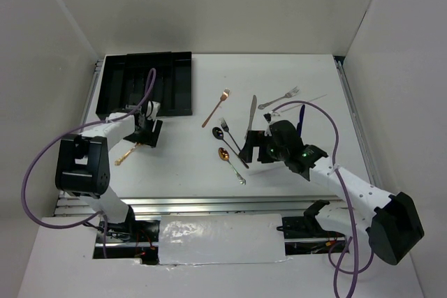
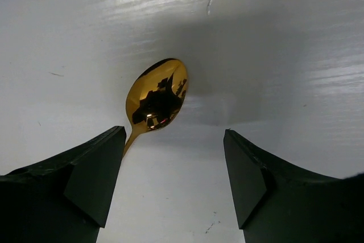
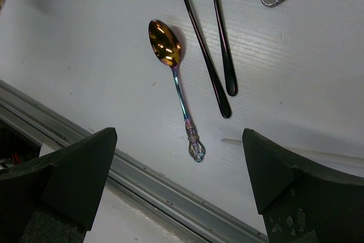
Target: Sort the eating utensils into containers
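Left hand (image 2: 174, 140) open, empty, over gold spoon (image 2: 157, 96); right hand (image 3: 180, 135) likewise, over iridescent spoon (image 3: 165, 42) beside black spoon (image 3: 201, 38)

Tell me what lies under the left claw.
A gold spoon lies on the white table beneath the open left claw. Its bowl shows in the wrist view; the handle passes behind one finger.

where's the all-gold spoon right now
In the top view the all-gold spoon lies on the table's left side, just nearer the arms than the black tray, its bowl just beyond the open left claw.
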You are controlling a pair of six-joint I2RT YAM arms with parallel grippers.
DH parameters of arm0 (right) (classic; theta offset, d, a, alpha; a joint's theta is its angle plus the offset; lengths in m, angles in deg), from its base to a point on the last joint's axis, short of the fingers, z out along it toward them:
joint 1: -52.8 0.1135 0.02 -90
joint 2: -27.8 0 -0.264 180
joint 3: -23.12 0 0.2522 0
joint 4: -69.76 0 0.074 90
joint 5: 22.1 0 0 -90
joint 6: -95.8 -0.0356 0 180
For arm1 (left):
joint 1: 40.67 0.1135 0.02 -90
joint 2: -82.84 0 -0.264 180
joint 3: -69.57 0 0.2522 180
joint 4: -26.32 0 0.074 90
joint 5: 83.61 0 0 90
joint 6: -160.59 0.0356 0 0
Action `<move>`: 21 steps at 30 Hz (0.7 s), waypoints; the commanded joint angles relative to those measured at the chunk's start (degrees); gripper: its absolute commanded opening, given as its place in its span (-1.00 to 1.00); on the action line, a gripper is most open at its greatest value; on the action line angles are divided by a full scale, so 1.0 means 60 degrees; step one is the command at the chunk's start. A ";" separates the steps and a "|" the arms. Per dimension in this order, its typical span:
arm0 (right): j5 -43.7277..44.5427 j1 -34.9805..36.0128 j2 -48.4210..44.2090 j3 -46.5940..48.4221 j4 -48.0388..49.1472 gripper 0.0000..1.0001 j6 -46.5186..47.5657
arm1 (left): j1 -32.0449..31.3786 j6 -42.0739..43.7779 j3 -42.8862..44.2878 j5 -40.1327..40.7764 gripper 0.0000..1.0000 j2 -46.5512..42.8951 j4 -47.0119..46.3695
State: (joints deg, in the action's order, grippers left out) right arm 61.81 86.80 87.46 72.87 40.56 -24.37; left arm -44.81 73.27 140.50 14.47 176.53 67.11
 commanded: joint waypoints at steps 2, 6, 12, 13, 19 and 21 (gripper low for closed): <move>-0.0186 0.0119 0.0310 0.0520 0.0362 1.00 0.0224 | 0.0294 0.0139 -0.0225 0.0279 0.67 0.0074 -0.0344; -0.0172 0.0120 0.0413 0.0521 0.0464 1.00 0.0181 | 0.0456 0.0096 -0.0168 0.0280 0.65 0.0395 -0.0403; -0.0012 0.0251 0.0326 0.0463 0.0420 1.00 -0.0140 | 0.0588 -0.0050 0.0052 0.0088 0.49 0.1317 -0.0404; 0.0062 0.0266 0.0296 0.0419 0.0435 1.00 -0.0200 | 0.0588 -0.0080 0.0096 0.0162 0.48 0.1377 -0.0359; 0.0033 0.0295 0.0486 0.0520 0.0362 1.00 -0.0201 | 0.0588 0.0008 0.0096 -0.0334 0.29 0.1246 -0.0388; 0.0077 0.0325 0.0530 0.0594 0.0303 1.00 -0.0201 | 0.0559 -0.0021 0.0213 -0.0394 0.28 0.1245 -0.0083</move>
State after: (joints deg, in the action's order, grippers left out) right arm 61.33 87.93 90.21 73.63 40.61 -25.27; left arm -41.69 73.29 142.47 13.42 181.47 65.05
